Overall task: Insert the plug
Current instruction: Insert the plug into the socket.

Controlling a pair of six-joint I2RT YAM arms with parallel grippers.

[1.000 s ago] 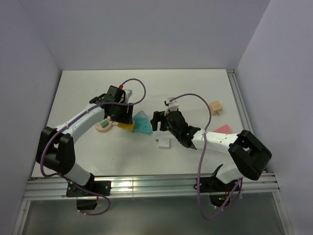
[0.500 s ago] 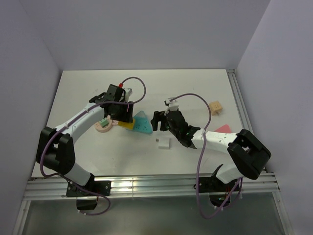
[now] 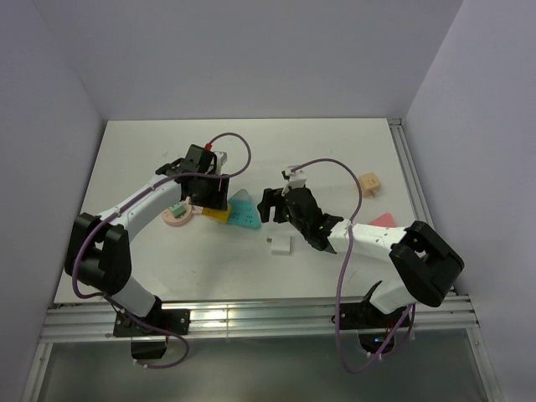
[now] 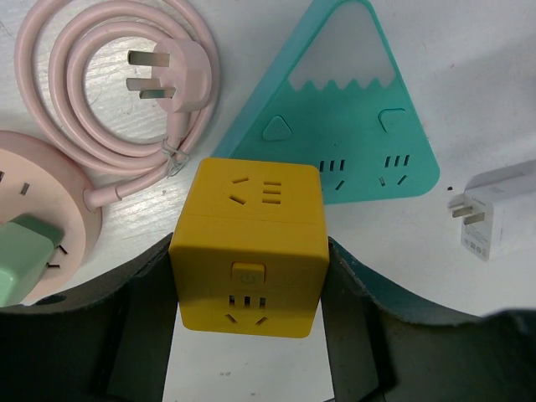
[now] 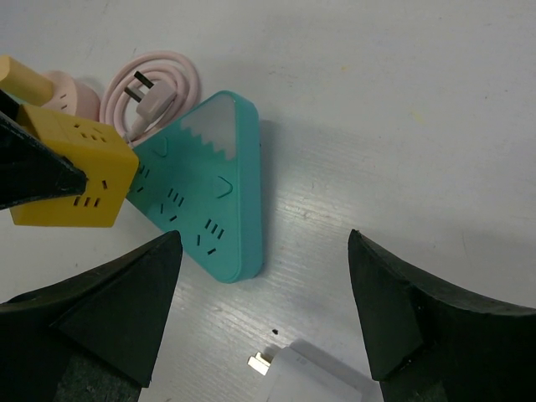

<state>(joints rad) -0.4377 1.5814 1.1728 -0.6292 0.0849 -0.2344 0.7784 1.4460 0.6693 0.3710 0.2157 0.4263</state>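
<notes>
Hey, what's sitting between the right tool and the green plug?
In the top view: the teal triangular power strip, then the yellow cube held in the left tool.

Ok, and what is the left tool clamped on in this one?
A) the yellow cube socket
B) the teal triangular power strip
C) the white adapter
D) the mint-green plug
A: in the left wrist view the left tool has a finger against each side of the yellow cube socket, while the mint-green plug sits apart on the pink round socket.
</notes>
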